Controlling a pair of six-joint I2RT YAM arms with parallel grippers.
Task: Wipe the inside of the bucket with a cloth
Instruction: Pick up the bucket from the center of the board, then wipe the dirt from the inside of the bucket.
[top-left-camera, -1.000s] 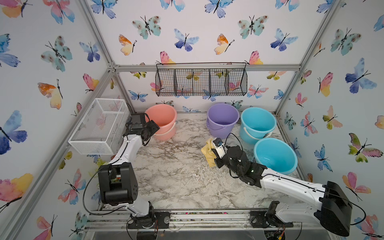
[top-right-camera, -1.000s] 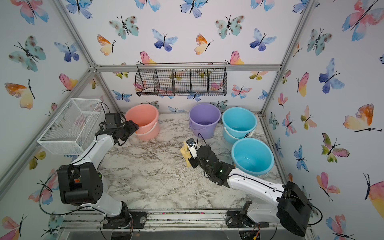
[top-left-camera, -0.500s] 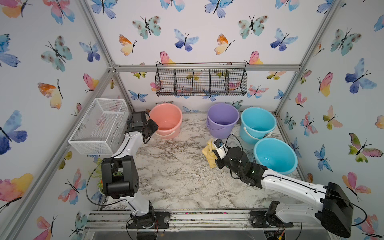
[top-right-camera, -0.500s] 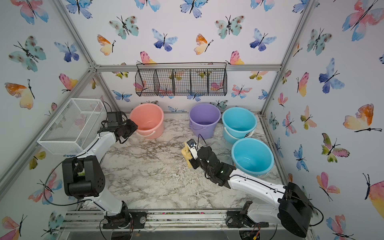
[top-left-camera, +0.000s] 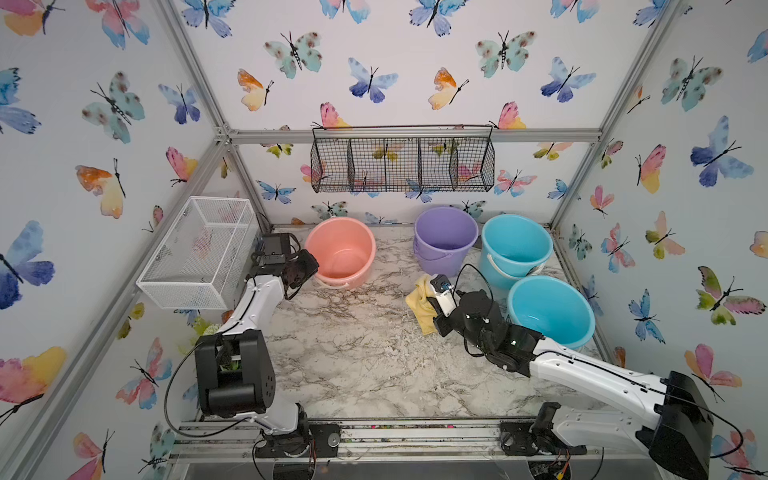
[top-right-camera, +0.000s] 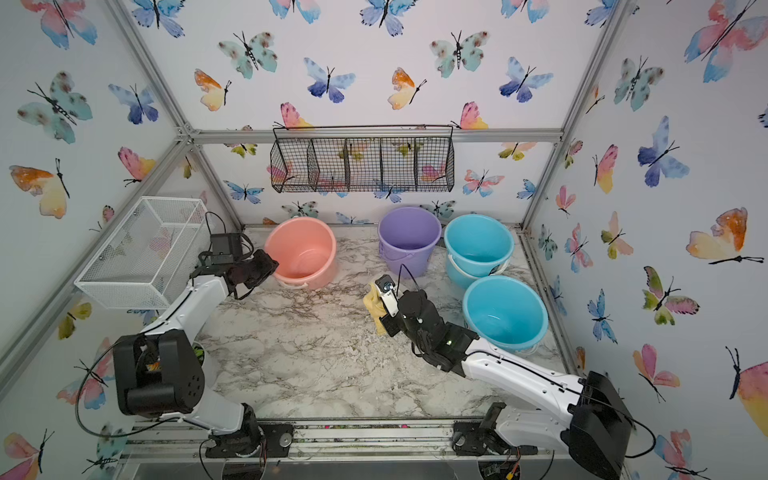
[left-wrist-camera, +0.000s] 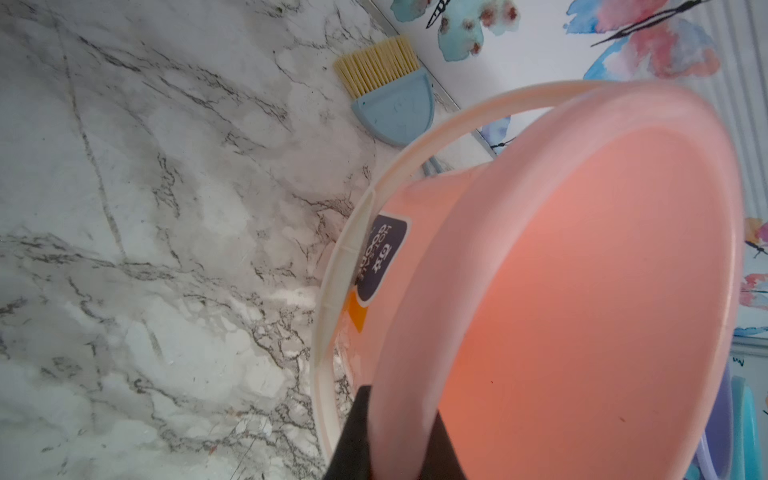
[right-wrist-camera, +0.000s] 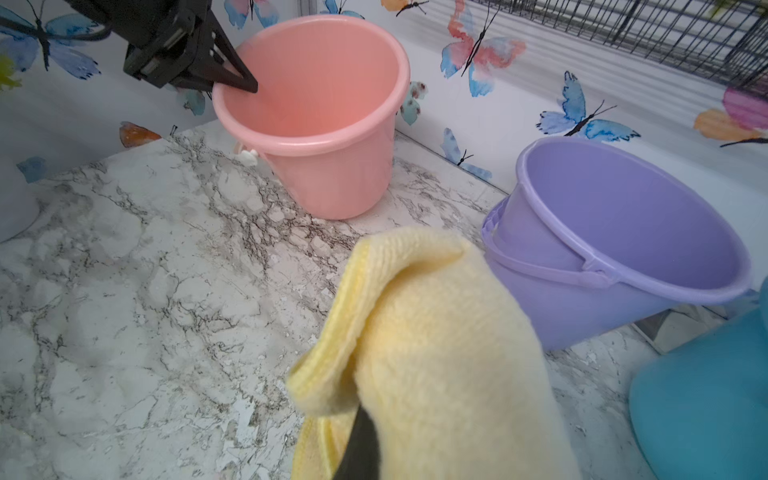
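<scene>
Cloth (right-wrist-camera: 436, 353): pale yellow terry, bunched, clamped in right pincer (top-left-camera: 432, 309) at mid-bench, near purple bucket (top-left-camera: 446, 239).
Pink bucket (top-left-camera: 340, 253): back left, rim clenched by left pincer (top-left-camera: 309, 266).
Bench (top-left-camera: 353, 353): white marble, grey-veined.
Room: butterfly-papered walls (top-left-camera: 415, 62); black wire basket (top-left-camera: 403, 160) on back wall.

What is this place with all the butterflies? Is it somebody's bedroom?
Probably a robot practice booth, not a bedroom. A metal frame borders the butterfly walls, a left arm and a right arm stand on a rail, and plastic buckets sit on the table.
</scene>
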